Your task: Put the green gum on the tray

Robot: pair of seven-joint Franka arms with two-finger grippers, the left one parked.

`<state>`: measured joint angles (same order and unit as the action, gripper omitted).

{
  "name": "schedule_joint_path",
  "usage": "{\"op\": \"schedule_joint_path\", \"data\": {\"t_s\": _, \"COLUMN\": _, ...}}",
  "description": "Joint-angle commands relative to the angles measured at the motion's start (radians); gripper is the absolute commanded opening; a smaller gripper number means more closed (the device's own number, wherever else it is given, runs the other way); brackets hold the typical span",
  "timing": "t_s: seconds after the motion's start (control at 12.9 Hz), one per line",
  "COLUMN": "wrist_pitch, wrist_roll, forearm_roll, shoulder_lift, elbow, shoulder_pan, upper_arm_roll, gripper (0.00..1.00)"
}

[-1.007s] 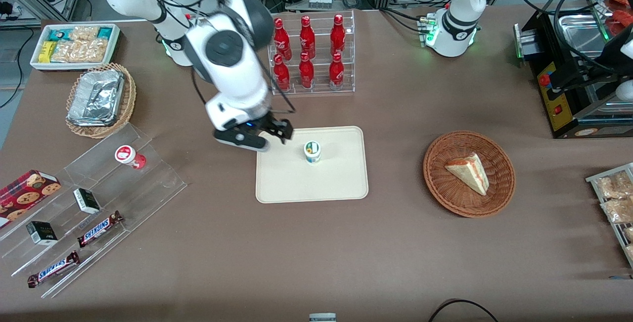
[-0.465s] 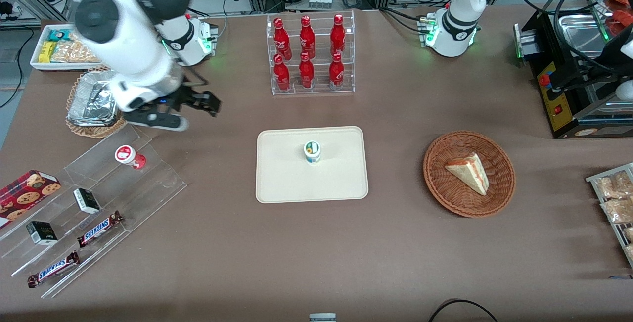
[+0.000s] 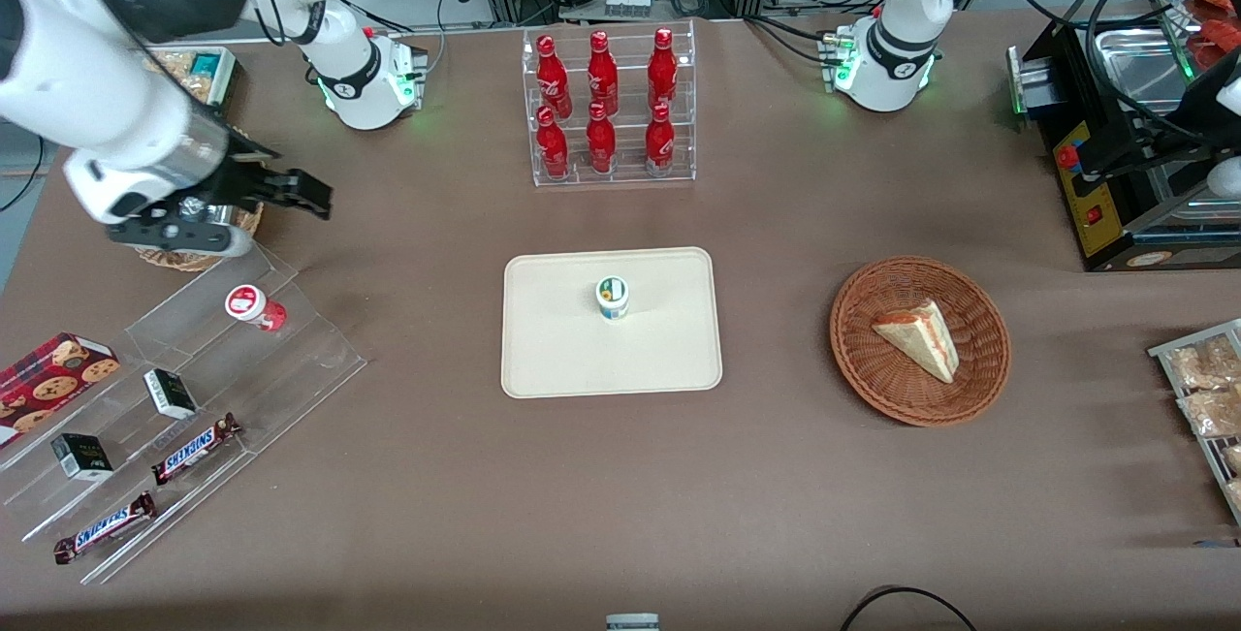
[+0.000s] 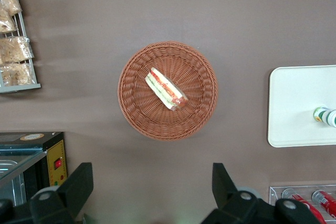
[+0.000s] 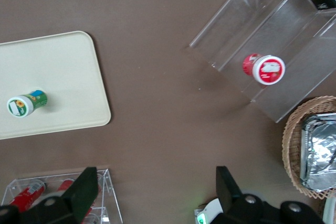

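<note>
The green gum [image 3: 612,298] stands upright on the cream tray [image 3: 553,352], near the tray's middle, its white lid showing a green and yellow mark. The right wrist view shows the green gum [image 5: 26,103] on the tray [image 5: 58,61] from above, and the left wrist view catches the green gum [image 4: 325,116] on the tray [image 4: 294,103]. My gripper [image 3: 302,193] hangs open and empty well away from the tray, toward the working arm's end of the table, above the clear stepped stand. In its own wrist view the gripper [image 5: 155,184] holds nothing.
A red-lidded gum bottle [image 3: 254,306] sits on the clear stepped stand [image 3: 291,360], along with Snickers bars [image 3: 194,447]. A wicker basket of foil trays [image 5: 315,153] lies under the arm. A rack of red bottles [image 3: 606,108] and a sandwich basket [image 3: 919,340] also stand on the table.
My gripper has swung away from the tray's edge toward the working arm's end of the table, open throughout. The green gum has stayed standing on the tray.
</note>
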<state>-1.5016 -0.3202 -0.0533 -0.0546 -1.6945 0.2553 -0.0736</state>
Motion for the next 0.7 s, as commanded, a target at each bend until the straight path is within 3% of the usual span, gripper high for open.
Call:
{"op": "schedule_joint_path", "data": {"t_s": 0.0, "wrist_pitch": 0.055, "wrist_roll": 0.106, "forearm_roll": 0.03, "shoulder_lift": -0.002, "elbow": 0.045, "shoulder_pan": -0.083, "upper_arm_roll": 0.008, "gripper": 1.0}}
{"op": "schedule_joint_path", "data": {"t_s": 0.23, "wrist_pitch": 0.054, "wrist_roll": 0.246, "forearm_roll": 0.05, "shoulder_lift": -0.005, "elbow": 0.047, "shoulder_pan": -0.158, "upper_arm_roll": 0.0, "gripper": 1.0}}
{"op": "schedule_joint_path", "data": {"t_s": 0.46, "wrist_pitch": 0.054, "wrist_roll": 0.308, "forearm_roll": 0.099, "shoulder_lift": -0.008, "elbow": 0.047, "shoulder_pan": -0.186, "upper_arm_roll": -0.017, "gripper": 1.0}}
{"op": "schedule_joint_path", "data": {"t_s": 0.62, "wrist_pitch": 0.052, "wrist_roll": 0.326, "forearm_roll": 0.093, "shoulder_lift": -0.007, "elbow": 0.047, "shoulder_pan": -0.243, "upper_arm_roll": -0.005, "gripper": 1.0}}
